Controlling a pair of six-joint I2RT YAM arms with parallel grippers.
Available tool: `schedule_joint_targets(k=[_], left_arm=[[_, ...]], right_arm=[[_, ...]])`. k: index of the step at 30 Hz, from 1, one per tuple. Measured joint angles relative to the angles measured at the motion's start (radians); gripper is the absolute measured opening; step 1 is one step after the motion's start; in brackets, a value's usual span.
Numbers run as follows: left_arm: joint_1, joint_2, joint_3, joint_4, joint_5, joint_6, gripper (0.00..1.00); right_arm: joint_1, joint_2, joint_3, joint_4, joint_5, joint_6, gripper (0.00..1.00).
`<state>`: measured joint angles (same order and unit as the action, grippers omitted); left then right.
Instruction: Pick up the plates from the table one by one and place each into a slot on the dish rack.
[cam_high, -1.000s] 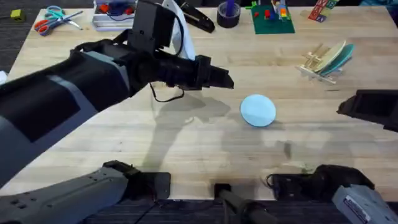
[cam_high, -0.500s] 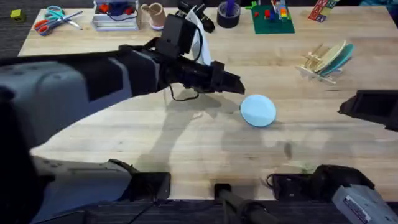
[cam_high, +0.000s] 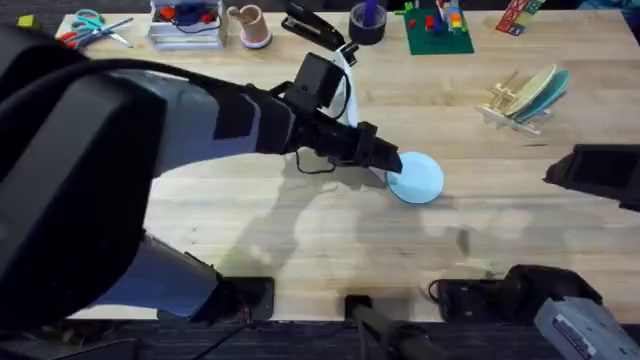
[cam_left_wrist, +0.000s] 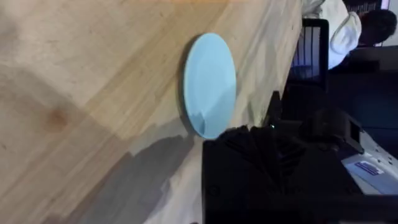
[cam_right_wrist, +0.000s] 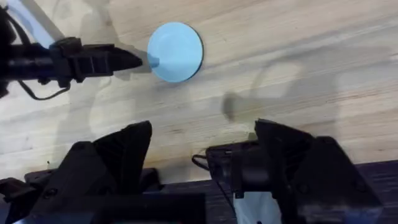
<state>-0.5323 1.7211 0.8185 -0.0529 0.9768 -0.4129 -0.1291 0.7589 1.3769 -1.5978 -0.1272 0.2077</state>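
Left gripper (cam_high: 392, 162) overhead: reaches from the left across mid-counter, tip at the left rim of the blue plate (cam_high: 416, 177). Jaw gap not readable here. Plate lies flat near counter (cam_high: 300, 240) centre. Rack (cam_high: 512, 103) sits toward the far right corner, with a yellow plate (cam_high: 535, 86) and a teal one already slotted. Right gripper (cam_high: 590, 175) is parked at the right edge.

Left wrist: blue plate (cam_left_wrist: 210, 84) flat on the wood, dark finger (cam_left_wrist: 261, 155) overlapping its near rim. It neither grips nor touches yet. Judgement: get one finger under the rim, the other on top, pinch thin edge firmly, lift before tilting to vertical.

Right wrist: own fingers (cam_right_wrist: 118, 155) spread wide, empty. Left gripper (cam_right_wrist: 140, 60) is just short of the blue plate (cam_right_wrist: 175, 51) rim.

Writing: a white label on the right arm base (cam_high: 580, 325), unreadable.
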Motion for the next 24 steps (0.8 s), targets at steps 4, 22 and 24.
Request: schedule_joint_targets(k=[4, 22, 24], left_arm=[[0.0, 0.02, 0.0, 0.045, 0.0, -0.003, 0.041], [-0.023, 0.101, 0.0, 0.095, -0.004, -0.004, 0.041], [-0.023, 0.126, 0.0, 0.097, -0.004, -0.004, 0.041]], right_arm=[[0.0, 0.0, 0.0, 0.0, 0.0, 0.0, 0.995], [0.0, 0.0, 0.0, 0.0, 0.0, 0.0, 0.995], [0.0, 0.0, 0.0, 0.0, 0.0, 0.0, 0.995]])
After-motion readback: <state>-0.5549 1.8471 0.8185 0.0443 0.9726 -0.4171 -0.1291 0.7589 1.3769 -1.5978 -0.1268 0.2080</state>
